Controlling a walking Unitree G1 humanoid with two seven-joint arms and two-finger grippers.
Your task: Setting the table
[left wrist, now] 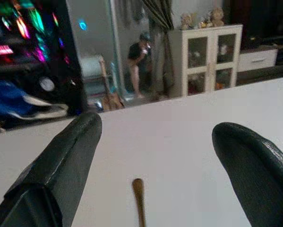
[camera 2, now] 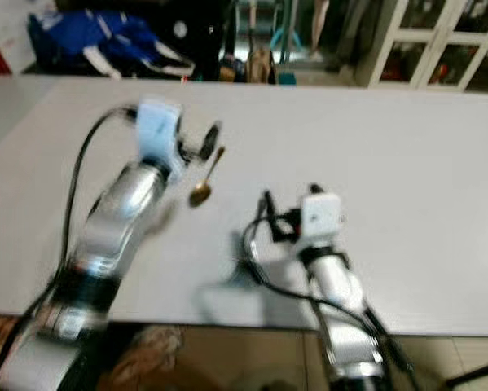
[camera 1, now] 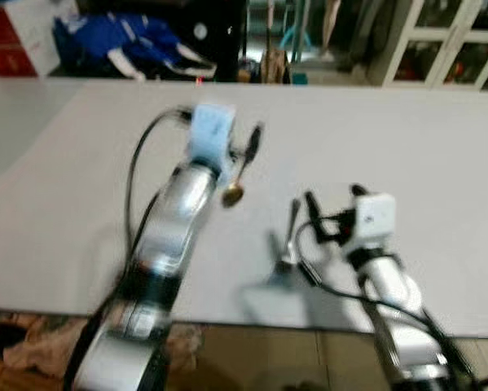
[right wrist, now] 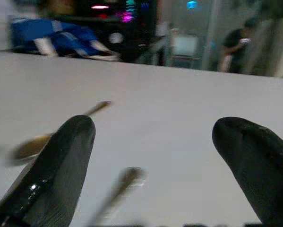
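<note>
A gold spoon [camera 1: 234, 189] lies on the white table [camera 1: 439, 179], bowl toward me. My left gripper [camera 1: 250, 147] moves well above the table near the far end of its handle, open. In the left wrist view the spoon handle [left wrist: 139, 201] lies on the table between the two spread black fingers [left wrist: 65, 161]. A silver fork [camera 1: 287, 243] lies to the right, nearer the front edge. My right gripper [camera 1: 309, 208] is beside the fork's handle, open with nothing held. The blurred fork handle [right wrist: 122, 184] sits between its fingers in the right wrist view.
The table's front edge [camera 1: 309, 324] runs just below the fork, with tiled floor beneath. Beyond the far edge lie a blue bundle [camera 1: 129, 41] and a white glass-door cabinet [left wrist: 207, 56]. A person [left wrist: 140, 59] stands in the background. The picture is blurred.
</note>
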